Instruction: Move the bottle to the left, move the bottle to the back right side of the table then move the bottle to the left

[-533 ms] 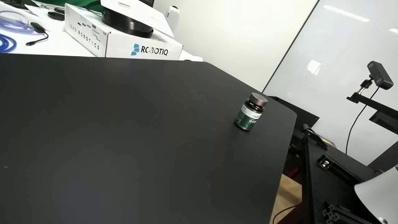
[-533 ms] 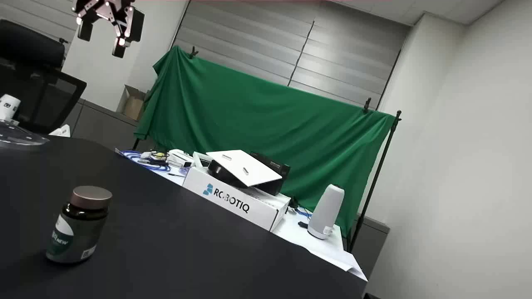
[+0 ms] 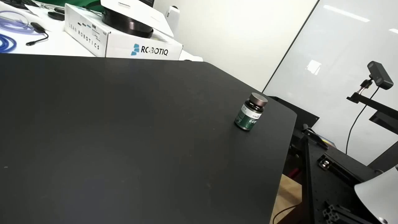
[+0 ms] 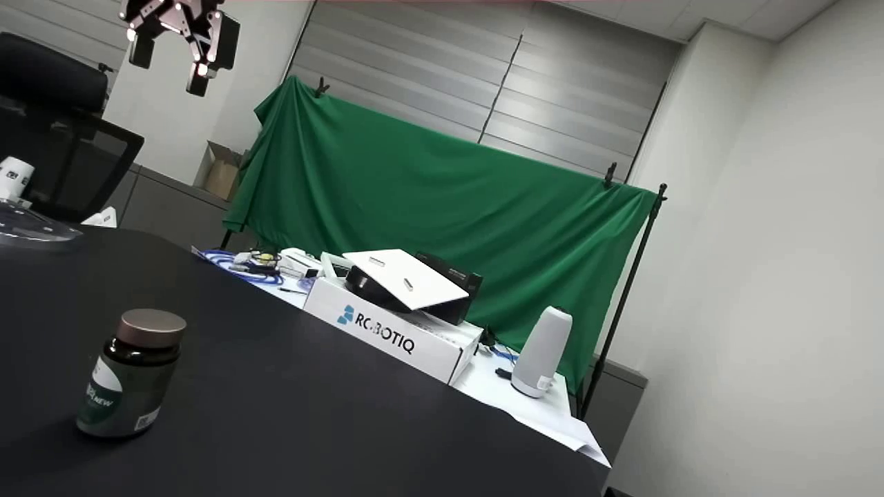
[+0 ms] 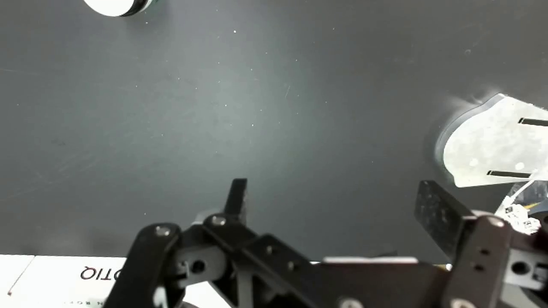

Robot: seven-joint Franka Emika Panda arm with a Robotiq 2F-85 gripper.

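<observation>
A matte black surface [image 3: 124, 140] with a rounded far corner fills most of an exterior view. In another direction, a large green cloth [image 4: 428, 186] hangs as a backdrop. A white box [image 4: 394, 336] printed ROBOTIQ sits beyond the surface's edge in both exterior views.

Next in size, the dark tool [image 4: 168, 72] hangs high at the upper left of an exterior view, well apart from the surface. The wrist view shows its fingers [image 5: 236, 199] spread wide with nothing between them: it is released and carries nothing.

Smallest is the bottle [image 3: 251, 111], stubby and dark-capped, with a white and green label. It stands upright on the surface, near the edge at the right of an exterior view. The wrist view catches only what is probably a sliver of it, cut off at the top edge, left of middle.

With nothing grasped, no carry is under way. The step in hand is most likely preparation for the first leftward move, though a pause between later moves cannot be ruled out. The next move calls for bringing the tool over the bottle, lowering it with one finger on each side, and clasping before moving left. The spread looks ample for so small a bottle.
</observation>
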